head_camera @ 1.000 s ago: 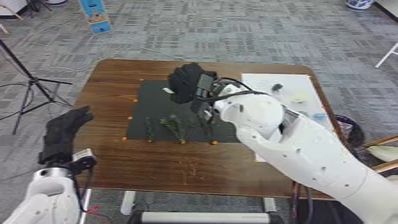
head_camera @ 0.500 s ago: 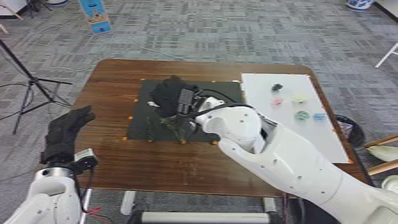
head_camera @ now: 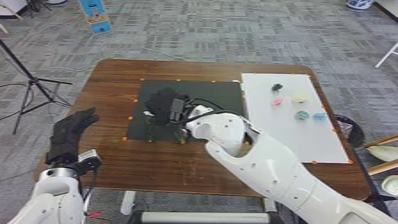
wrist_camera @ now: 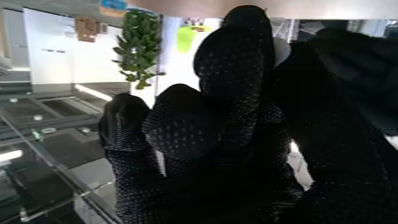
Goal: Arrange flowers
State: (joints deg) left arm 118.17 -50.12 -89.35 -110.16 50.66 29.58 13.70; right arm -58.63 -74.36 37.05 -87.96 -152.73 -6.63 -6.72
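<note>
In my head view I have a black tripod [head_camera: 34, 80] at the left edge, a blue sign [head_camera: 95, 16] at upper left, and a blue-and-white pot [head_camera: 360, 4] in the upper right corner, over gray carpet [head_camera: 222, 30].

Gray carpet [head_camera: 222, 30] around brown table [head_camera: 115, 170].

We have our left hand [head_camera: 67, 134] at lower left, fingers fairly straight — and our right arm [head_camera: 275, 172] slants up from lower right, our right hand [head_camera: 162, 103] just left of centre, fingers [wrist_camera: 233, 70] pinched.
</note>
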